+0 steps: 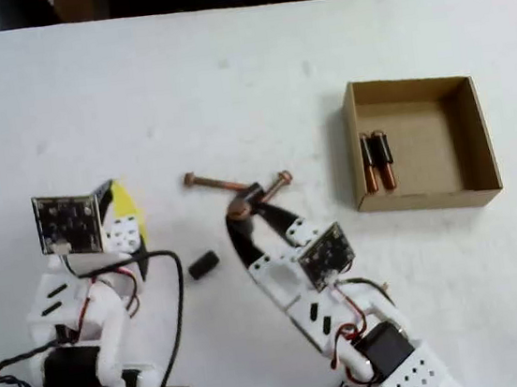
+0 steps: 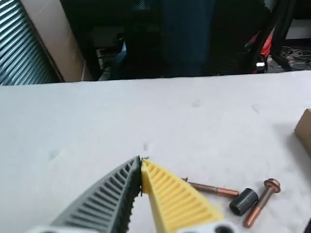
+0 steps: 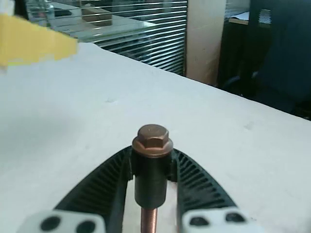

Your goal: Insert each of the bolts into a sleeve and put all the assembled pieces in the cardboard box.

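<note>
My right gripper (image 1: 244, 207) is shut on a black sleeve (image 3: 149, 179) with a copper bolt (image 3: 153, 140) through it, held near the table's middle. Just beyond it two loose copper bolts (image 1: 208, 182) (image 1: 276, 184) lie on the white table; the left wrist view shows the same bolts (image 2: 211, 188) (image 2: 260, 204) with a black sleeve (image 2: 243, 201) between them. A spare black sleeve (image 1: 203, 264) lies between the arms. The cardboard box (image 1: 479, 143) at the right holds two assembled pieces (image 1: 377, 162). My left gripper (image 2: 141, 162), grey and yellow, is shut on nothing at the left.
The box's corner (image 2: 304, 127) sits at the edge of the left wrist view. A black cable (image 1: 172, 317) runs along the left arm's base. White tabletop stretches far and left of the bolts. The table's far edge meets a dark room.
</note>
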Motion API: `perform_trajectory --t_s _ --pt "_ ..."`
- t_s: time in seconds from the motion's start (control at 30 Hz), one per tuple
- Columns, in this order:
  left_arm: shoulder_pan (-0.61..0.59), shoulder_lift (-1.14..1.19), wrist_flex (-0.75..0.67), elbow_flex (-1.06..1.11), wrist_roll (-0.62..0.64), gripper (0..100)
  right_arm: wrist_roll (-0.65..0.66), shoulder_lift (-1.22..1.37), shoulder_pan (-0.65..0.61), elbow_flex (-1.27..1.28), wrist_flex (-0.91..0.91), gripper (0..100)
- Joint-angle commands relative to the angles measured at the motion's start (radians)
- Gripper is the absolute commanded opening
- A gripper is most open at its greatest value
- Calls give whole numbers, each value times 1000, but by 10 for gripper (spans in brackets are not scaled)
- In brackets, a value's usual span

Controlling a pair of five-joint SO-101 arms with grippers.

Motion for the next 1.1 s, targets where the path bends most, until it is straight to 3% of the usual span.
perform_trajectory --t_s 0.0,0.23,0.37,0.57,0.9,1.07 --pt "-77 -2 -12 69 -6 21 15 -16 102 -34 2 17" --pt "-84 -41 -32 152 -12 20 11 -16 239 -115 67 17" --pt "-81 -153 -23 201 -12 20 9 -16 265 -201 185 17" --pt "-79 -326 75 242 -26 20 17 -15 278 -252 209 17" --pt "-79 -323 81 299 -52 20 18 -8 351 -494 381 16" --pt "-85 -323 80 393 -55 21 18 139 377 -658 446 16"
